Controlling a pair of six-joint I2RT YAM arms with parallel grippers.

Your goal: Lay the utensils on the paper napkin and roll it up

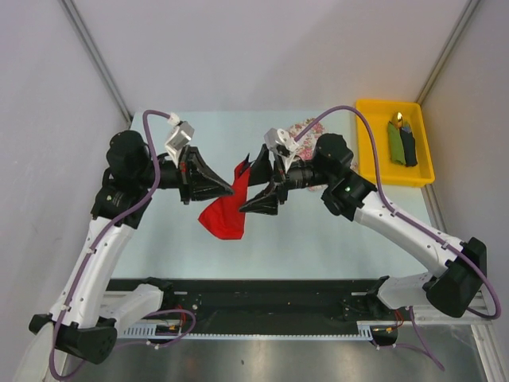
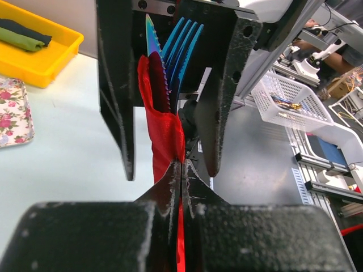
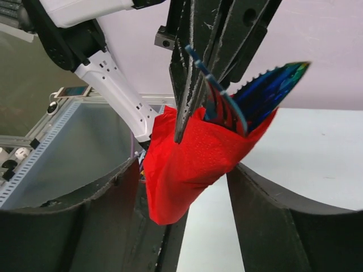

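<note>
The red paper napkin (image 1: 226, 213) hangs above the table as a loose pouch, with my left gripper (image 1: 231, 191) shut on its upper edge. In the left wrist view the red sheet (image 2: 164, 130) is pinched between the closed jaws (image 2: 181, 168). The blue utensils (image 2: 180, 48) stick up out of its far end. My right gripper (image 1: 253, 188) stands open around the bundle, one finger on each side. In the right wrist view the napkin (image 3: 190, 161) hangs between its fingers (image 3: 85, 226), and the iridescent blue utensil ends (image 3: 266, 90) poke out at the upper right.
A yellow tray (image 1: 374, 155) at the back right holds a green roll and a dark roll (image 1: 402, 143). A floral-print tray (image 1: 301, 129) lies at the back of the pale table, behind the right wrist. Grey walls close in both sides.
</note>
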